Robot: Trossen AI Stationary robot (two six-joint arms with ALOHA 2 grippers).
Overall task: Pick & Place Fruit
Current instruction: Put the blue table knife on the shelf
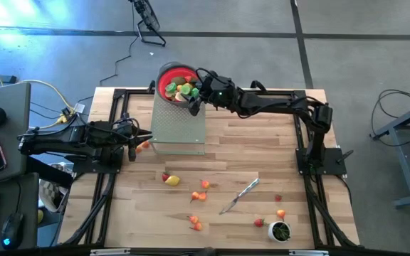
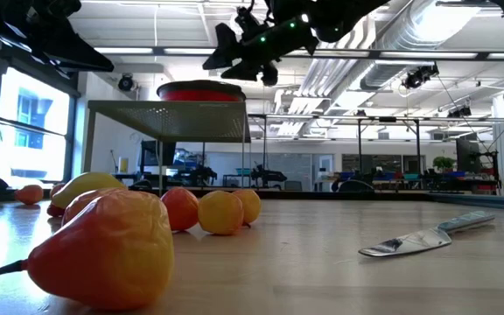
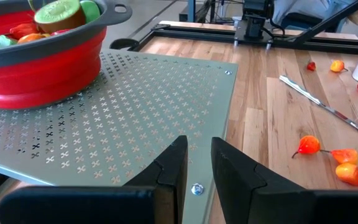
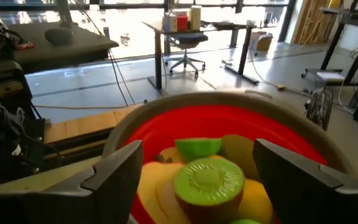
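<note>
The red bowl (image 1: 169, 80) stands on a perforated metal stand (image 1: 179, 122) at the table's far side and holds several fruit pieces. My right gripper (image 4: 197, 149) hovers open just above the bowl; its fingers stand on either side of a green kiwi half (image 4: 207, 182), which lies on the other fruit in the bowl. More fruit (image 1: 171, 180) lies scattered on the table's near half. My left gripper (image 3: 199, 152) waits at the table's left, beside the stand, with a narrow gap between its fingers and nothing in it.
A silver knife (image 1: 239, 195) lies on the table right of centre. A small white cup (image 1: 280, 231) with green contents stands near the front right corner. Black frame rails (image 1: 116, 107) run along the table's sides. An orange fruit piece (image 1: 143, 146) lies by my left gripper.
</note>
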